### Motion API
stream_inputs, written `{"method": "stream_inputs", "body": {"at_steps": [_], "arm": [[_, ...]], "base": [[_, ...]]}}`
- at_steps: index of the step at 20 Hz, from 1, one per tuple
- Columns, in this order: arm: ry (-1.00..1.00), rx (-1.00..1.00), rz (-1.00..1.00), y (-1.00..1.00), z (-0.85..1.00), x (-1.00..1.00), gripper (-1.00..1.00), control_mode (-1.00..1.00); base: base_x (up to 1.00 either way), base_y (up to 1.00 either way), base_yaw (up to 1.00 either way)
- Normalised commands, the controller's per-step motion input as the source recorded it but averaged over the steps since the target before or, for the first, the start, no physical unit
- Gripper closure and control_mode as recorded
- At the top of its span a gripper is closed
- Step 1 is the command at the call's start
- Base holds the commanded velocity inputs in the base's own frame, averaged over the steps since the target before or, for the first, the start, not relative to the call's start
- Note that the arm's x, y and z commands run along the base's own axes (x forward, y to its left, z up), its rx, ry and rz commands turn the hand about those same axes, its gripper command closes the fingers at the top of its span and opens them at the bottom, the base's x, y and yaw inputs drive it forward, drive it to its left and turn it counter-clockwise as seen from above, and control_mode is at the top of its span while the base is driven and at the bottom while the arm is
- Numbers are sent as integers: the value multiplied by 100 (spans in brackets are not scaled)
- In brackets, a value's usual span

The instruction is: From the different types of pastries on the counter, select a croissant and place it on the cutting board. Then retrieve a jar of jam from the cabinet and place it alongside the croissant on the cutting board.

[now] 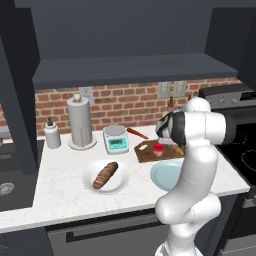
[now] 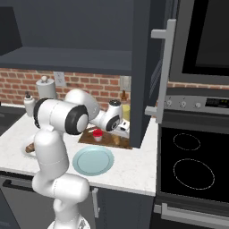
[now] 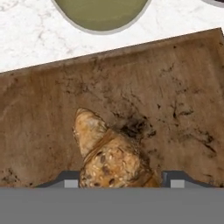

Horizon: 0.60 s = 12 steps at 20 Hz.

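My gripper is shut on the croissant, a golden-brown ridged pastry between the two finger tips. It sits low over the dark wooden cutting board; whether it touches the wood I cannot tell. In the right base view the gripper hangs over the board's right part, with the red jar of jam upright on the board's left part. The left base view shows the jar on the board, beside my forearm. The other of the pastries, a dark scored loaf, lies on a white plate on the counter.
A pale blue plate lies in front of the board. A round olive-yellow container stands just beyond the board. Scale, paper towel roll and soap bottle line the brick wall. A tall dark panel and the stove are right of the gripper.
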Motion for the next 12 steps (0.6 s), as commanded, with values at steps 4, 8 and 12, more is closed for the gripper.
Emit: {"method": "stream_inputs", "body": {"at_steps": [4,8,12], "arm": [[0,0,0,-6,-9,23,100,-100],[0,0,0,-8,0,32,100,-100],[0,0,0,-2,-2,7,100,-100]], "base": [[0,0,0],[0,0,0],[0,0,0]]}}
